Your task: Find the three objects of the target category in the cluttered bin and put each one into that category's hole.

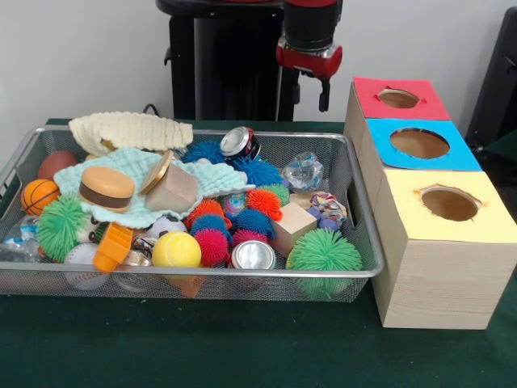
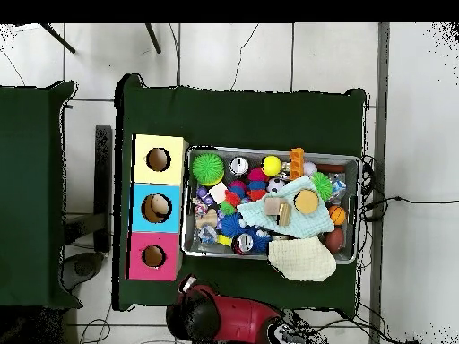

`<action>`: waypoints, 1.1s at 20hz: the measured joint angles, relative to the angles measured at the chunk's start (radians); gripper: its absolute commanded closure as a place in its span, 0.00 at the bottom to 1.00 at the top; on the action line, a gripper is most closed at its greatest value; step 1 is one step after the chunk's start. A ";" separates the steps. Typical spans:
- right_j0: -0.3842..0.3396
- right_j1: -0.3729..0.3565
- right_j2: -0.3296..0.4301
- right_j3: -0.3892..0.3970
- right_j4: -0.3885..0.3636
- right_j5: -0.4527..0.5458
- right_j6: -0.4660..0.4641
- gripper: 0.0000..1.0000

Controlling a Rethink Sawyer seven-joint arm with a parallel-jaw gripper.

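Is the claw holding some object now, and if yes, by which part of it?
Nothing is held. The claw hangs above and behind the wire bin, touching nothing.

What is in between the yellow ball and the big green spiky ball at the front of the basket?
A silver can lies between the yellow ball and the green spiky ball, with a pink spiky ball beside it; the front view shows this.

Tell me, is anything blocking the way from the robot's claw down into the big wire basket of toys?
Nothing visible does. The gripper hangs above the table behind the cluttered bin, near its far right corner, with only open air between them. The bin has no lid, and the three boxes' holes beside it are uncovered.
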 measured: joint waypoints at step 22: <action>-0.025 0.032 0.000 -0.120 0.015 0.090 0.000 0.00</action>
